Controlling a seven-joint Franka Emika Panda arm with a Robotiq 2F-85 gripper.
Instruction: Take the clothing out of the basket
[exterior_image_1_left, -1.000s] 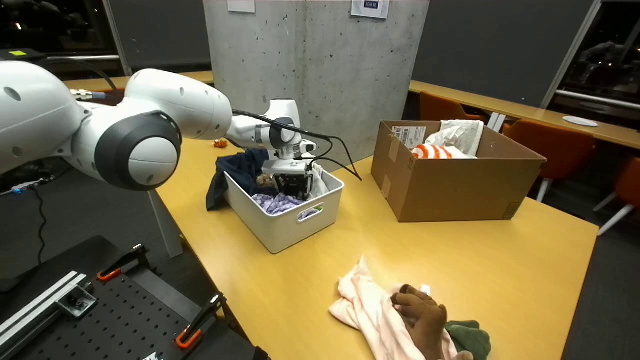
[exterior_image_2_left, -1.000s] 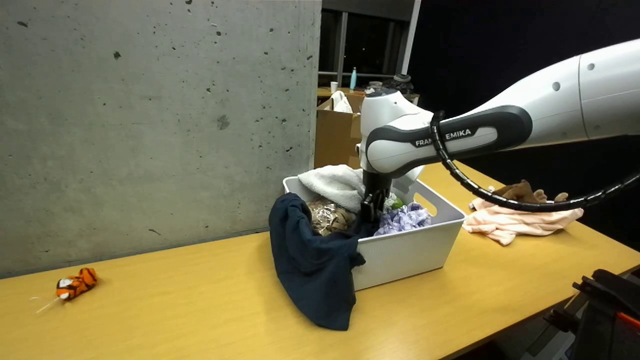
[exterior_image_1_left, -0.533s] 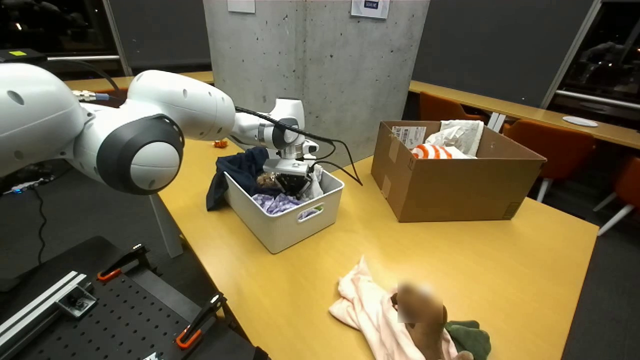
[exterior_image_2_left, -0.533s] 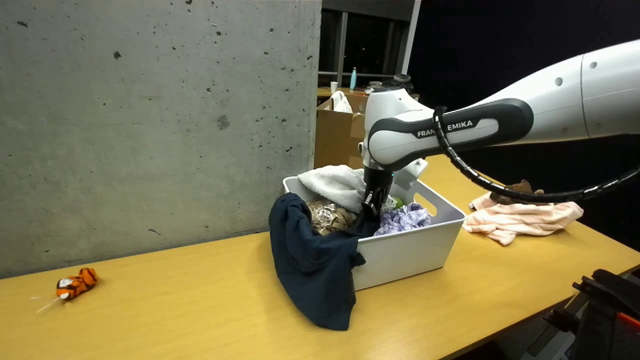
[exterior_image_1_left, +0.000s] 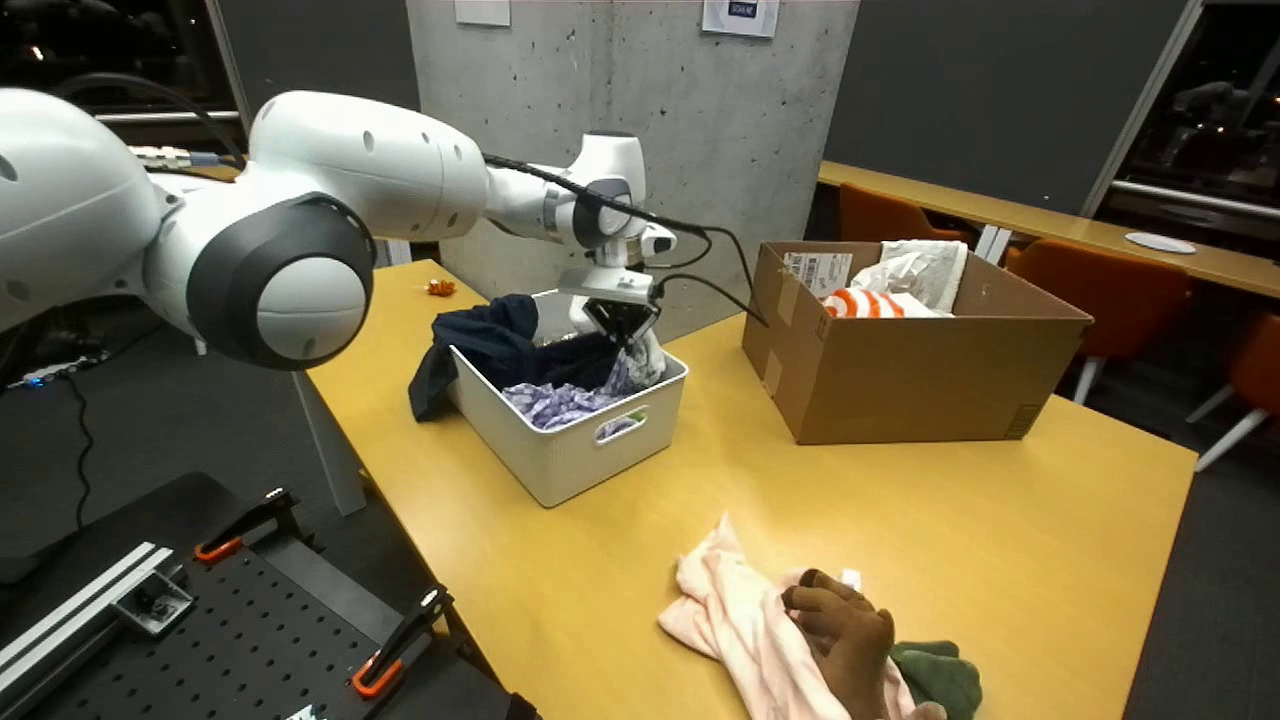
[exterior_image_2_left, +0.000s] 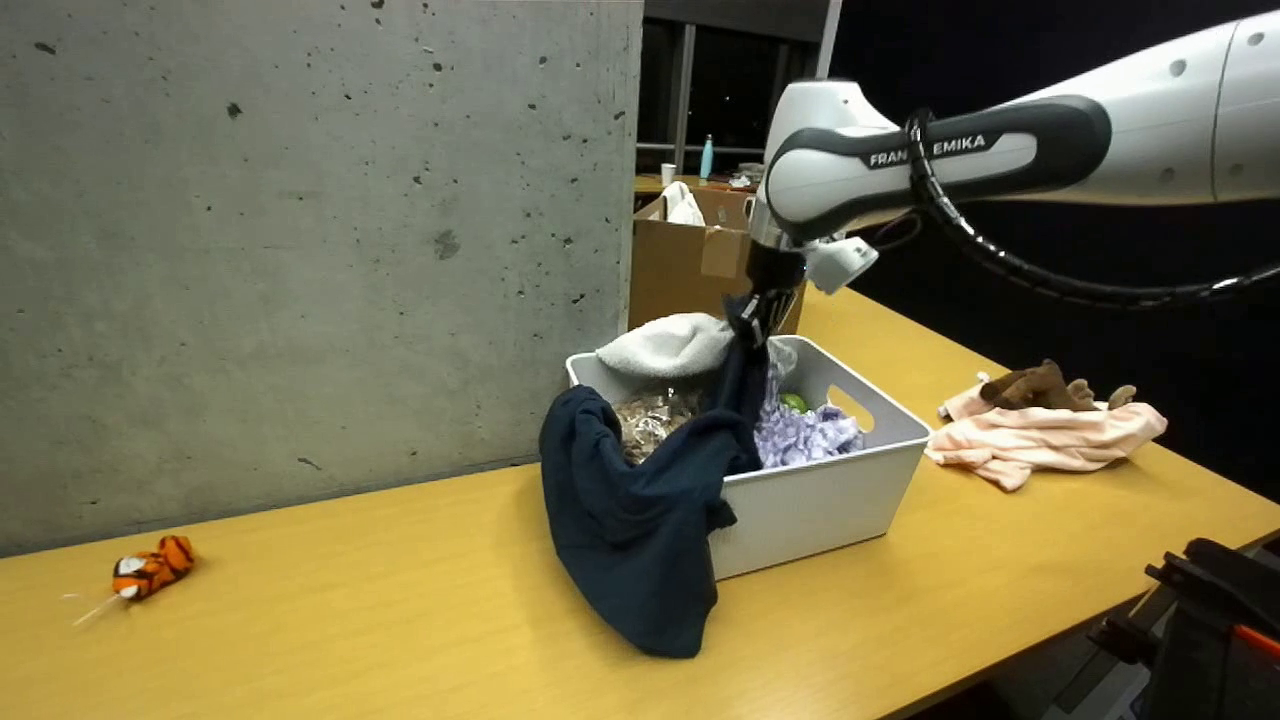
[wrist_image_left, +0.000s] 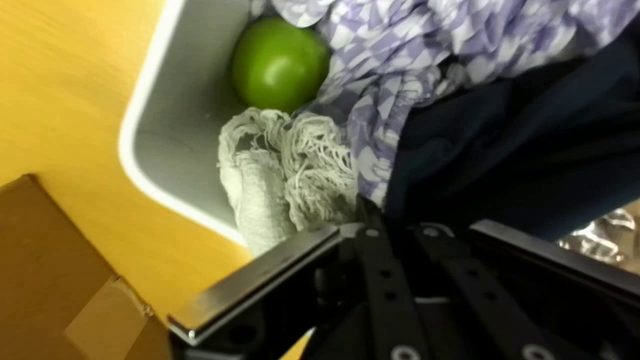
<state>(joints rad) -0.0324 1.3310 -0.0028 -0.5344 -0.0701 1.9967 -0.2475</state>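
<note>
Lifting gripper (exterior_image_2_left: 757, 325): risen in the last half second, it hangs over the basket (exterior_image_2_left: 815, 525), jaws closed on a bunch of navy clothing (exterior_image_2_left: 640, 545).
Navy clothing: one part gathered up to the jaws, the middle sagging inside the basket, the rest draped over the wall to the outside; taking it out seems begun, not finished.
Purple checked cloth (wrist_image_left: 395, 55): a strip is now drawn up beside the navy; whether it is pinched too, I cannot tell, but it may come along.
White towel (exterior_image_2_left: 665, 345): in the basket, close by the raised bunch; could drag.
Also in the basket: a green round object (wrist_image_left: 281, 65), white fringed cloth (wrist_image_left: 312, 172), a crinkly clear packet (exterior_image_2_left: 645, 425).
Cardboard box (exterior_image_1_left: 930, 390): near the basket on the table (exterior_image_1_left: 1050, 500); a sideways carry should clear it.
Pink cloth (exterior_image_1_left: 735, 620): on the table, outside the basket, under a brown soft item (exterior_image_1_left: 850, 640).
</note>
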